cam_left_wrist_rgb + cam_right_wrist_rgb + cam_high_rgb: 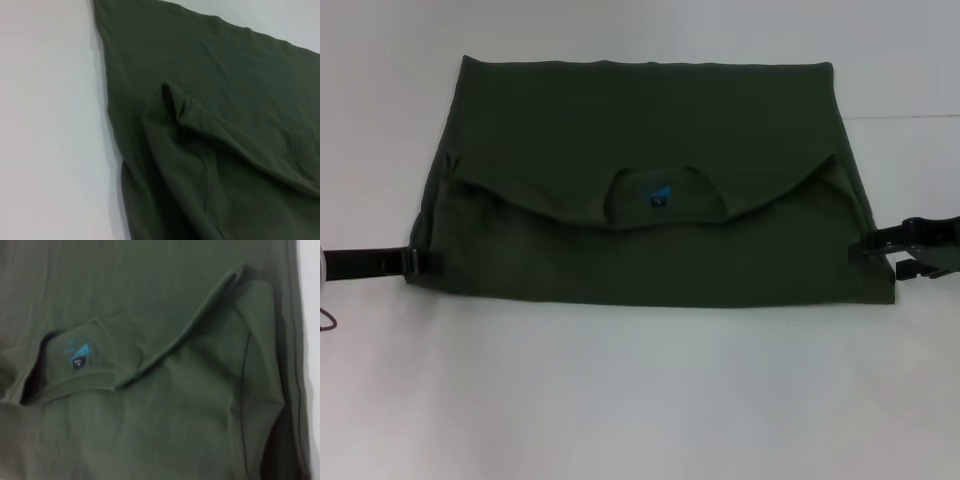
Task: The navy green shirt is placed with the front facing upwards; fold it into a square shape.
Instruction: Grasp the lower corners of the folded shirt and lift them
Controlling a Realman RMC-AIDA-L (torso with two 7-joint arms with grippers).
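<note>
The navy green shirt (640, 120) lies flat on the white table (640, 400), doubled over so its collar (665, 212) with the small blue neck label (658, 196) sits in the middle of the top layer. The chest print is hidden. My left gripper (420, 262) rests low at the shirt's left edge, touching the cloth. At the right edge my right gripper (865, 243) is wide open, not yet gripping the cloth. The left wrist view shows the shirt (225, 100) with a folded sleeve ridge (175, 105). The right wrist view looks down on the shirt's collar and label (77, 352).
Bare white table surrounds the shirt on all sides, with a wide strip in front of it. A thin dark cable (328, 320) loops at the far left edge near the left arm.
</note>
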